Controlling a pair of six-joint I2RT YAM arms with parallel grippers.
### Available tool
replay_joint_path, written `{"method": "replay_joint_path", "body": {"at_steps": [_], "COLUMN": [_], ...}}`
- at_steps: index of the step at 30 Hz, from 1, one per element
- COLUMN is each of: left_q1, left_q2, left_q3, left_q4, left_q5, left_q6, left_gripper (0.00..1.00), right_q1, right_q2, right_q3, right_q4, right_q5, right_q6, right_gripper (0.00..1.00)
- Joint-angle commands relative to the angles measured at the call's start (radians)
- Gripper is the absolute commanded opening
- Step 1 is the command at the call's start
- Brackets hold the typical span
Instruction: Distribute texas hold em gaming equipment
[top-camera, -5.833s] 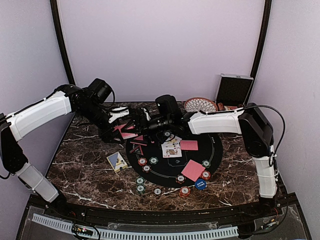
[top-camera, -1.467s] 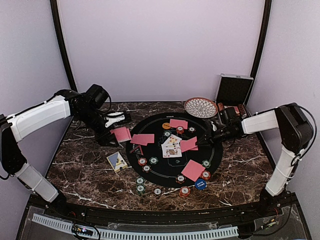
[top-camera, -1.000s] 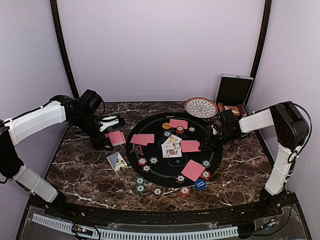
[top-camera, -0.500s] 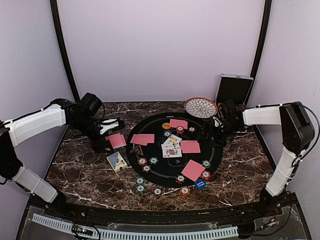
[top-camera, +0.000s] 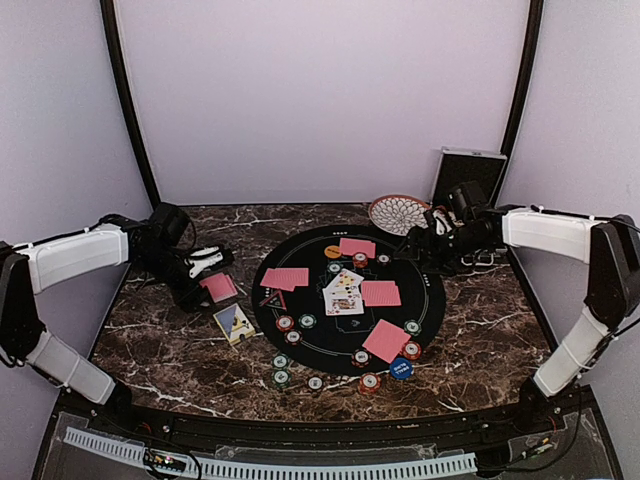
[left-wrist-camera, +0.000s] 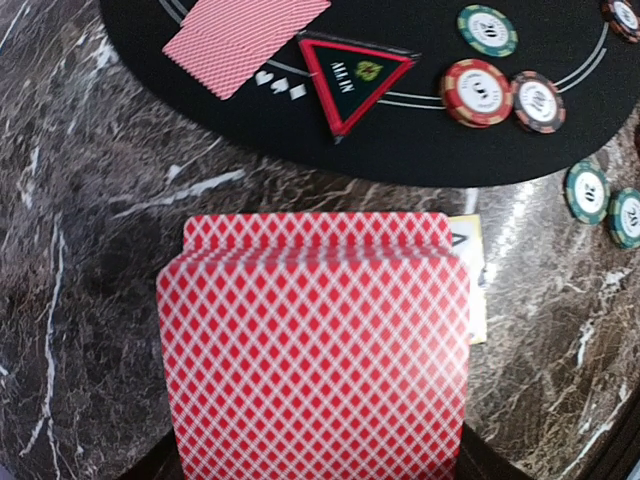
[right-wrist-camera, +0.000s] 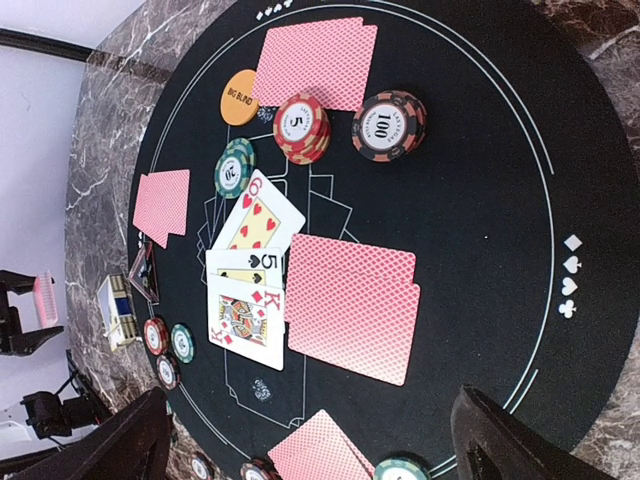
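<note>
Your deck of red-backed cards (left-wrist-camera: 315, 350) is clamped in the left gripper (top-camera: 203, 283), slightly fanned, over the marble table (top-camera: 160, 340) just left of the black mat (top-camera: 432, 300). A small box (top-camera: 234, 322) lies on the marble near it; in the left wrist view its corner pokes out from behind the deck.

On the mat you have four face-down piles (top-camera: 285, 278): left, far, centre-right and near-right. Face-up cards (right-wrist-camera: 250, 270) sit mid-mat against the centre-right pile: six of hearts, five of spades, a king.

Chips (right-wrist-camera: 300, 125): a red 5 stack and a 100 beside the far pile, a green one near them, more along the mat's near edge and on the marble in front. The orange disc (right-wrist-camera: 240, 97), marked BIG BLIND, is just beside the far pile. The blue disc (top-camera: 401, 368) is at the mat's near-right rim. A triangle marker (left-wrist-camera: 355, 80) sits by the left pile.

The right gripper (top-camera: 418, 247) hangs over the mat's far-right edge, fingers (right-wrist-camera: 110, 450) spread wide, nothing between them. The patterned bowl (top-camera: 400, 213) and silver case (top-camera: 467, 178) are behind it.
</note>
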Motion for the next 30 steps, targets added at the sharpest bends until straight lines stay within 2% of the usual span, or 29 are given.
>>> {"method": "replay_joint_path", "body": {"at_steps": [1,7,14,25,30], "left_q1": [0.067,0.159,0.275,0.278,0.263], "left_q2": [0.015,0.033,0.011,-0.081,-0.084], "left_q3": [-0.05,-0.149,-0.201,-0.326,-0.336], "left_q4": [0.12,0.192,0.164,0.066,0.058], "left_q5": [-0.033,-0.041,-0.024,0.07,0.105], "left_q6": [0.011,0.073,0.168,0.357,0.369], "left_gripper": [0.0,0.0,0.0,0.0,0.0], "right_q1": [0.016,0.021,0.021,0.022,0.021], "right_q2": [-0.052,-0.07,-0.07,-0.066,-0.057], "right_q3": [-0.037,-0.052,-0.053,-0.048,-0.049], "right_q4": [0.026,0.013,0.001,-0.007,0.003], "right_q5": [0.032,0.04,0.043,0.045,0.036], "right_q6": [0.031,0.035,0.031,0.032,0.039], "right_gripper": [0.99,0.99,0.98,0.99,0.99]}}
